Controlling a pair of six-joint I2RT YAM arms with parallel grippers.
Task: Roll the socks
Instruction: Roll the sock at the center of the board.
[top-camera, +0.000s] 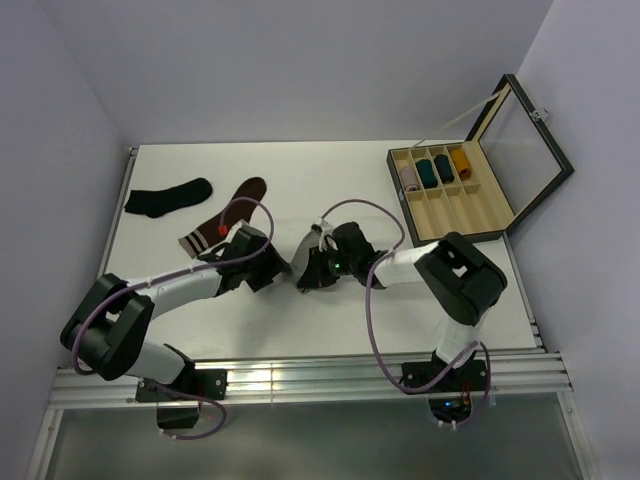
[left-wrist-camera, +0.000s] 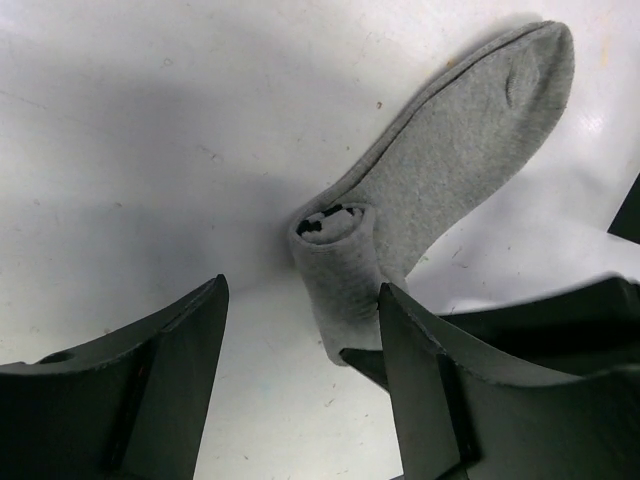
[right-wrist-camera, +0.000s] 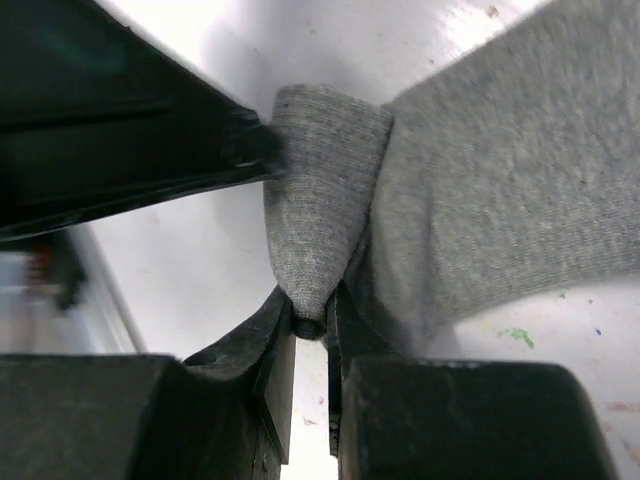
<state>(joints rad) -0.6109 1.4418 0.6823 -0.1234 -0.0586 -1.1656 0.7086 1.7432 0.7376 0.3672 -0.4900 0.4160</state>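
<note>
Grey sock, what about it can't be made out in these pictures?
Top view: the grey sock is hidden under the left gripper and right gripper.
Left wrist view: the roll's near end is behind a finger.
Right wrist view: its toe is cut off by the frame edge.
Cuff pattern: wound inside the roll.

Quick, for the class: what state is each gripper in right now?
Left gripper: open, fingers astride the rolled end of the grey sock.
Right gripper: closed, pinching that rolled end.
</note>
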